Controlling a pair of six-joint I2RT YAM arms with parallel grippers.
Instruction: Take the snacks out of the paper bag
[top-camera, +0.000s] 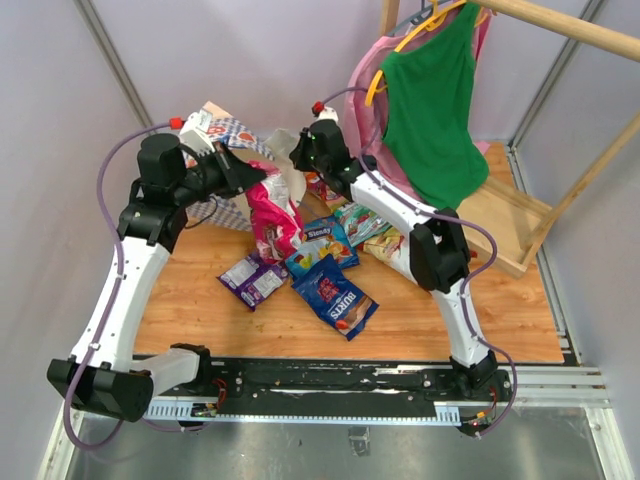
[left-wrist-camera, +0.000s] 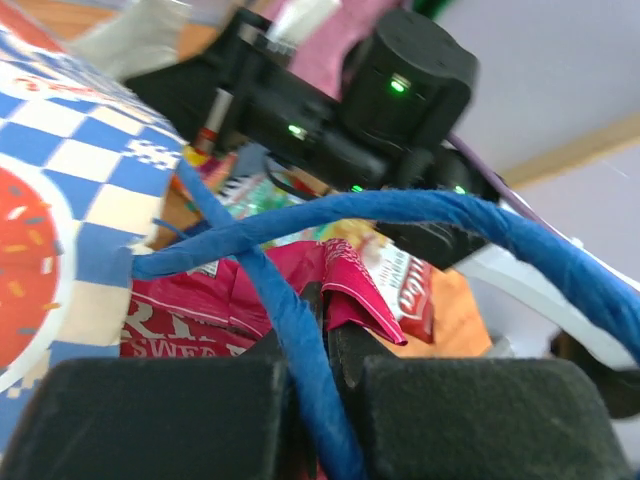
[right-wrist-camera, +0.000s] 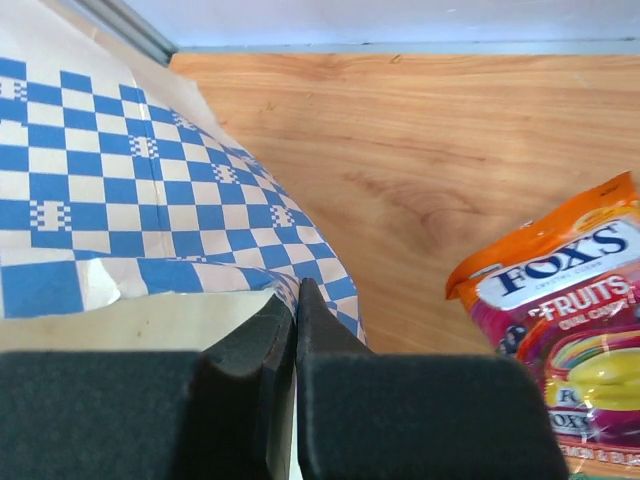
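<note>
Most of the job looks done from where I stand. The paper bag (top-camera: 232, 130) is held up off the counter (top-camera: 426, 328) near its far left corner, by the right arm alone. The left claw (left-wrist-camera: 322, 350) is closed on the top of a magenta-pink packet, and the bag's blue cord handle (left-wrist-camera: 300, 340) just runs across in front of its pads. The right claw (right-wrist-camera: 297, 330) is pinched tight on the checked paper edge of the bag, with no gap showing.

The snacks lie loose in the middle of the counter. A purple packet (top-camera: 252, 278) is nearest the left edge, with a blue packet (top-camera: 337, 297) towards the near edge and another blue one (top-camera: 320, 243) just behind it. More are under the right arm, among them an orange packet (right-wrist-camera: 565, 320).

The magenta-pink packet (top-camera: 272, 220) hangs at the bag's mouth with its lower end down by the others. I can't tell if its top is free of the paper. I can't see into the bag either, so something may be left inside. By my guess, what remains is to put that last one down and check that the bag is empty.
</note>
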